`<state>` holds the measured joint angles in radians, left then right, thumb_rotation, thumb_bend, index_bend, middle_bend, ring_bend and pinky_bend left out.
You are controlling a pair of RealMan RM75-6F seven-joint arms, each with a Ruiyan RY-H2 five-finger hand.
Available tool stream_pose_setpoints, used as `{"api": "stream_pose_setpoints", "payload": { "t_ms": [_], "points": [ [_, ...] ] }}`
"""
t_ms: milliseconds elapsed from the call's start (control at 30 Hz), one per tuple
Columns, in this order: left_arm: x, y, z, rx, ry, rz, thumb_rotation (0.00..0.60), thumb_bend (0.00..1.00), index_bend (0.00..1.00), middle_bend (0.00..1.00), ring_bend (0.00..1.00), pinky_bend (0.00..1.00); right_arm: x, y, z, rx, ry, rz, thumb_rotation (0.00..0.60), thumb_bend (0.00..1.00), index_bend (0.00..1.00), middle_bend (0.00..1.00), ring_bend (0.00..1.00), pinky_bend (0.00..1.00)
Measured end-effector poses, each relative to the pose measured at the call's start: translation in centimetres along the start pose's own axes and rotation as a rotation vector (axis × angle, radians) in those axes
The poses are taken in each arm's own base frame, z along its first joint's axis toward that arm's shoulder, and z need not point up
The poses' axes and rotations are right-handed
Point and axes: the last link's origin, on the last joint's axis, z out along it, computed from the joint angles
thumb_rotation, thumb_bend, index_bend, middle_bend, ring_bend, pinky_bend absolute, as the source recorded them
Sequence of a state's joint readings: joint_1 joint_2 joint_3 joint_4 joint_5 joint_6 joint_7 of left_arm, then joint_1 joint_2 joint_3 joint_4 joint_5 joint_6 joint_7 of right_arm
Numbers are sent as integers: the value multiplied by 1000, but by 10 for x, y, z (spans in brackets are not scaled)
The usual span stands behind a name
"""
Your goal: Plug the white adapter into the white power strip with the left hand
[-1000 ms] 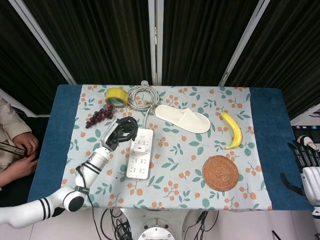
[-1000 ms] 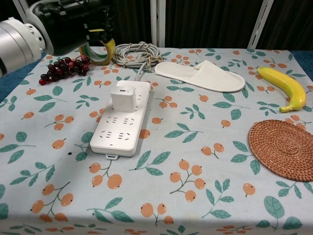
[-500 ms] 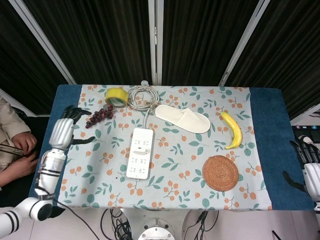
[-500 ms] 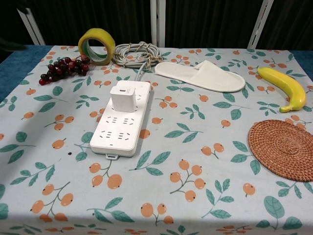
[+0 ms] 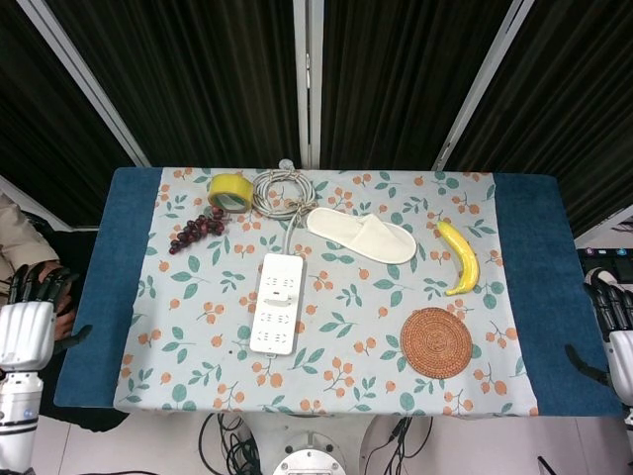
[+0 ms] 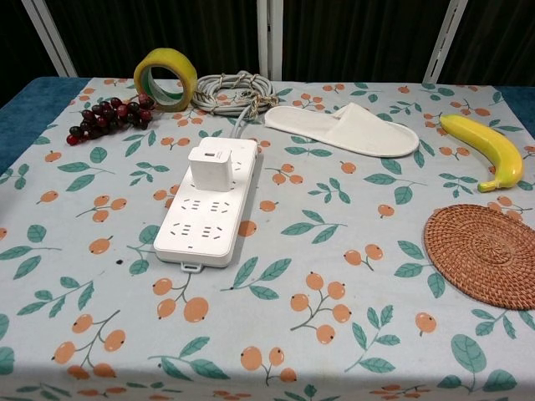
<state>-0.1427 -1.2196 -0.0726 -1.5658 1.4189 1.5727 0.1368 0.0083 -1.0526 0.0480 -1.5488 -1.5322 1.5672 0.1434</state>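
Observation:
The white adapter (image 6: 211, 165) stands plugged in near the middle of the white power strip (image 6: 209, 203), which lies left of the table's middle; the head view shows the adapter (image 5: 281, 288) on the strip (image 5: 276, 304) too. My left hand (image 5: 28, 319) hangs off the table's left edge, empty, fingers apart, far from the strip. My right hand (image 5: 615, 332) hangs beyond the right edge, also empty with fingers apart. Neither hand appears in the chest view.
A coiled grey cable (image 5: 283, 191) runs from the strip's far end. Yellow tape roll (image 5: 229, 191) and dark grapes (image 5: 197, 230) lie at the back left. A white slipper (image 5: 362, 235), a banana (image 5: 460, 255) and a woven coaster (image 5: 436, 342) lie to the right.
My left hand has let go at the strip and pulled back leftward, off the table. The adapter stays plugged in. The right hand has barely moved.

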Motion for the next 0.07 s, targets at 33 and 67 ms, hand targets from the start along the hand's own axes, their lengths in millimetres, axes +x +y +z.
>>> {"api": "stream_pose_setpoints", "payload": {
  "t_ms": [33,67],
  "points": [
    [1,-1,-6,8,-3,-5,600,42,231,176,51,0,-1,0,-1,-5,-1,-4,600,173,0,0,0,0],
    [1,-1,-11,15,-7,-10,600,42,230,176,51,0,-2,0,-2,-9,-2,-8,600,173,0,0,0,0]
  ]
}}
